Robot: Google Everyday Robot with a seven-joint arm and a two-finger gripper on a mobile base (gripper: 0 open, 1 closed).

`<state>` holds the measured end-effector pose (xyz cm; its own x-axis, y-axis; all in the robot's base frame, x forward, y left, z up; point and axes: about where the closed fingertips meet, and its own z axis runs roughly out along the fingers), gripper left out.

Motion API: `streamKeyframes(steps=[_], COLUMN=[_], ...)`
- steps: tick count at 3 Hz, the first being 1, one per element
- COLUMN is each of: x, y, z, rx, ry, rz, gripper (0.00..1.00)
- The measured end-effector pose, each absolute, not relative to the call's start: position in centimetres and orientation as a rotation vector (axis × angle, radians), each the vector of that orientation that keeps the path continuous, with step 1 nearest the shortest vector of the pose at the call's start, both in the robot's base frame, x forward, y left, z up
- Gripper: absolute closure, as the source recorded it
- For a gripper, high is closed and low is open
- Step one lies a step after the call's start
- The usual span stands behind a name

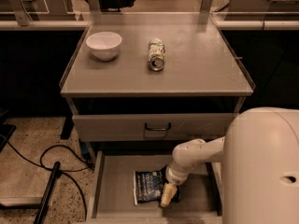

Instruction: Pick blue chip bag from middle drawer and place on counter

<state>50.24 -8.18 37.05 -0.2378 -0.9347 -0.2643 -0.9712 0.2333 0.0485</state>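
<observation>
The blue chip bag (148, 185) lies flat on the floor of the open middle drawer (114, 190), near its front. My gripper (167, 196) reaches down into the drawer from the right and sits at the bag's right edge, over or against it. The white arm (196, 153) covers that side of the bag. The counter (196, 64) is the flat grey cabinet top above.
A white bowl (104, 45) and a green-and-white can (156, 55) lying on its side sit on the counter. A shut drawer front with a dark handle (157, 126) is above the open drawer. Black cables (51, 171) run across the floor at left.
</observation>
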Motion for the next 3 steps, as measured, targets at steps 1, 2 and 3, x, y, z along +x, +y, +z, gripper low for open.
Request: streamKeyframes(steps=[1,2,3], x=[50.1,50.1,50.1], y=[-8.1,-7.8,-7.8], z=[34.1,32.3,32.7], rx=[-1.819,-1.824,-1.824], ry=[2.343,2.349,2.349], rz=[0.365,0.407,0.406], gripper=[0.00,0.12,0.30])
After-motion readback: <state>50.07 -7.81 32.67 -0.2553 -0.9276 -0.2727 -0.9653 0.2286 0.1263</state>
